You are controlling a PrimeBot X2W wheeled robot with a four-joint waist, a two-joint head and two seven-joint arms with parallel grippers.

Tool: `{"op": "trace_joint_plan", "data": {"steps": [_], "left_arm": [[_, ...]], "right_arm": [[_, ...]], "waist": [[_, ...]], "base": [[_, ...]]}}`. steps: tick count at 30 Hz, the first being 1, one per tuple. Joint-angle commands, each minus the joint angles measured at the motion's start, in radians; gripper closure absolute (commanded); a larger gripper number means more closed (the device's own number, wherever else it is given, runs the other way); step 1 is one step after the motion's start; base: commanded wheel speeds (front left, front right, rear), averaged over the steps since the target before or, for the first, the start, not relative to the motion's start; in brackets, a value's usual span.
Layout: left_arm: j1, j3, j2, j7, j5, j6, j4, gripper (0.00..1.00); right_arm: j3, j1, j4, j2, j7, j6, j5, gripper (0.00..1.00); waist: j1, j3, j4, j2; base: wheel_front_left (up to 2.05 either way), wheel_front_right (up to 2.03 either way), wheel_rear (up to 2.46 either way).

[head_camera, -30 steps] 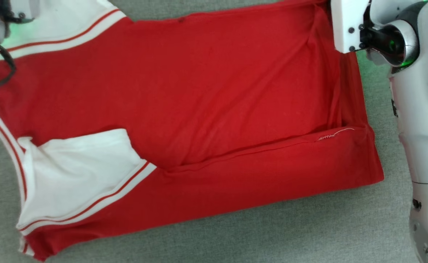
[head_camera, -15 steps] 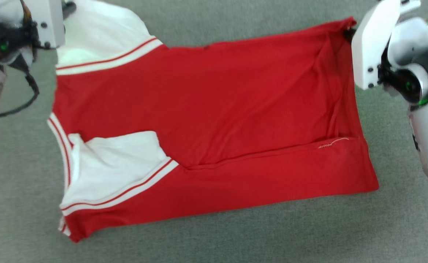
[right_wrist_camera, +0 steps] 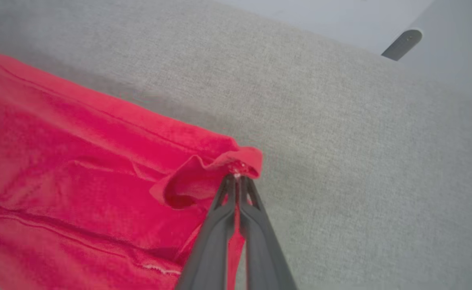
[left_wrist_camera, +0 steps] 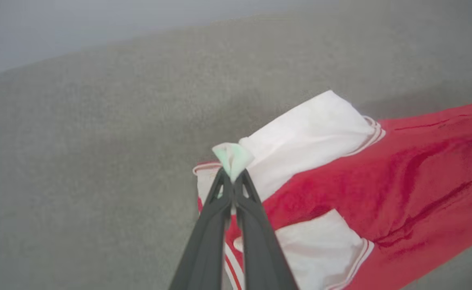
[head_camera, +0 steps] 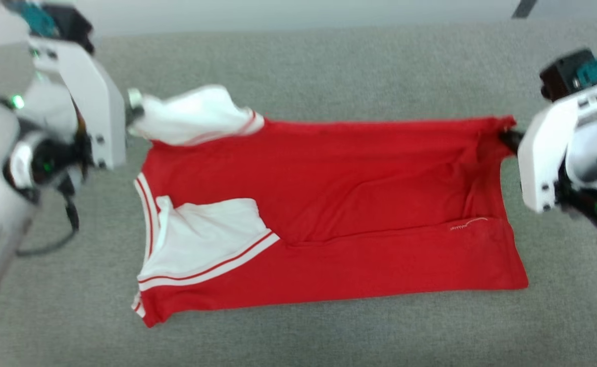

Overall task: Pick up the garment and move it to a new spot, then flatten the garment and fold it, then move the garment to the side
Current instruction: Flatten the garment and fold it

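A: Where does the garment (head_camera: 359, 183) lie?

B: Spread on the grey worktop (head_camera: 329, 61), collar end toward the robot's left and hem toward its right. Nearest the robot, the long edge is folded up over the body as a flat red band.

A: And the near sleeve (head_camera: 206, 239)?

B: White with red-striped trim, folded in onto the red body at the near left and lying flat.

A: Farther back?

B: The far long edge runs between the two arms. A shadow lies on the worktop just beyond it, so that edge seems to be lifted.

A: What has the left pincer (left_wrist_camera: 232, 183) got?

B: Its two dark fingers are pressed together on a small tuft of the far sleeve (head_camera: 196, 114) — the white cloth bunches up from the tips and drapes back toward the red body.

A: And the right pincer (right_wrist_camera: 237, 177)?

B: Clamped the same way on the far hem corner (right_wrist_camera: 240, 159) — the red cloth curls into a small loop right at the fingertips. The rest of the garment lies to that pincer's left.
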Motion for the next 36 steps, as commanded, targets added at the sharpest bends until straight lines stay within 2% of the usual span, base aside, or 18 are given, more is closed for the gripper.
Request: {"op": "trace_joint_plan", "data": {"steps": [1,7,8,9,11,15,25,26,27,28,29,30,36], "left_arm": [[0.05,-0.002,0.021,0.011,-0.011,0.031,-0.055,1.0],[0.222,-0.018,0.093,0.059,-0.057,0.161,-0.296,1.0],[0.222,-0.018,0.093,0.059,-0.057,0.161,-0.296,1.0],[0.269,-0.023,0.108,0.064,-0.068,0.194,-0.355,1.0],[0.311,-0.027,0.113,0.067,-0.082,0.221,-0.394,1.0],[0.378,-0.036,0.108,0.067,-0.117,0.254,-0.426,1.0],[0.431,-0.052,0.08,0.078,-0.156,0.256,-0.384,1.0],[0.442,-0.038,0.071,0.049,-0.161,0.251,-0.361,0.26],[0.444,-0.035,0.068,0.043,-0.164,0.25,-0.356,0.0],[0.444,-0.035,0.07,0.038,-0.159,0.246,-0.355,0.0],[0.445,-0.034,0.073,0.032,-0.155,0.247,-0.352,0.0],[0.447,-0.032,0.076,0.028,-0.152,0.246,-0.352,0.0],[0.472,-0.024,0.086,0.001,-0.156,0.246,-0.361,0.0]], "right_arm": [[-0.012,0.046,-0.023,-0.012,0.01,-0.001,0.014,1.0],[-0.057,0.204,-0.127,-0.051,0.044,-0.001,0.05,1.0],[-0.057,0.204,-0.127,-0.051,0.044,-0.001,0.05,1.0],[-0.078,0.254,-0.158,-0.054,0.057,-0.001,0.057,1.0],[-0.099,0.295,-0.181,-0.048,0.065,-0.001,0.055,1.0],[-0.125,0.354,-0.203,-0.025,0.077,-0.001,0.045,1.0],[-0.143,0.399,-0.195,0.008,0.084,-0.001,0.03,1.0],[-0.145,0.404,-0.191,0.019,0.073,-0.001,0.027,0.72],[-0.143,0.406,-0.191,0.018,0.07,-0.001,0.025,0.58],[-0.135,0.408,-0.196,0.013,0.068,-0.001,0.022,0.33],[-0.13,0.41,-0.2,0.009,0.064,-0.001,0.024,0.11],[-0.129,0.412,-0.2,0.01,0.064,-0.001,0.032,0.0],[-0.139,0.438,-0.233,0.006,0.094,-0.001,0.048,0.0]], "waist": [[0.0,-0.046,0.03,0.0],[0.0,-0.068,0.043,0.0],[0.0,-0.068,0.043,0.0],[0.0,-0.068,0.045,0.0],[0.0,-0.069,0.046,0.0],[0.0,-0.07,0.042,0.0],[0.0,-0.084,0.032,0.0],[0.0,-0.101,0.032,0.0],[0.0,-0.107,0.032,0.0],[0.0,-0.112,0.033,0.0],[0.0,-0.119,0.034,0.0],[0.0,-0.126,0.035,0.0],[0.0,-0.179,0.041,0.0]], "base": [[0.0,0.0,0.0],[0.0,0.0,0.0],[0.0,0.0,0.0],[0.0,0.0,0.0],[0.0,0.0,0.0],[0.0,0.0,0.0],[0.0,0.0,0.0],[0.0,0.0,0.0],[0.0,0.0,0.0],[0.0,0.0,0.0],[0.0,0.0,0.0],[0.0,0.0,0.0],[0.0,0.0,0.0]]}}
